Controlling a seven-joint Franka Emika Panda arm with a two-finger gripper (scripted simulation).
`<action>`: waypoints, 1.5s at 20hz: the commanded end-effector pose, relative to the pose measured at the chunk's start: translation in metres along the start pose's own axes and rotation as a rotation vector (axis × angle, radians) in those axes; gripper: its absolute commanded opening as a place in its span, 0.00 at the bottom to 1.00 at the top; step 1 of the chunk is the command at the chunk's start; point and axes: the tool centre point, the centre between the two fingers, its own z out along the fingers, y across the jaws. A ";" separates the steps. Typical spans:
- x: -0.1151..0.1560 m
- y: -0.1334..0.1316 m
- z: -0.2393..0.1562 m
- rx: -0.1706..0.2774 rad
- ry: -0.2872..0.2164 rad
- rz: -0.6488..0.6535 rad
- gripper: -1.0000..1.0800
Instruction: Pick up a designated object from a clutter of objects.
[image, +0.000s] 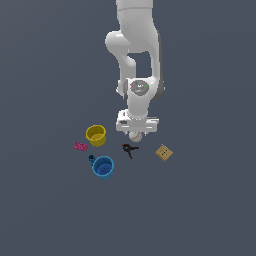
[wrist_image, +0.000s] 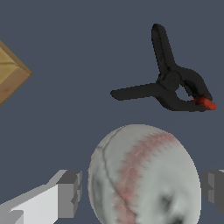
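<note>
Baseball (wrist_image: 144, 175) sits between the fingers of the tool (wrist_image: 140, 192), which look spread, not yet touching it; clamp (wrist_image: 173, 85) nearby. Closing and lifting remain.

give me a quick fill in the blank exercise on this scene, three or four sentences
1. Between the hand's fingers sits the white ____.
2. The black clamp has a tip coloured ____.
3. In the exterior view, the mug nearest the yellow cup is coloured ____.
4. The pink flat piece lies beside the ____ cup.

Missing words: baseball; red; blue; yellow
</note>
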 end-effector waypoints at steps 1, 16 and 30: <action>0.000 0.000 0.002 0.000 0.001 0.000 0.96; 0.000 0.001 -0.002 0.000 0.003 -0.001 0.00; 0.002 0.026 -0.068 0.001 0.002 -0.001 0.00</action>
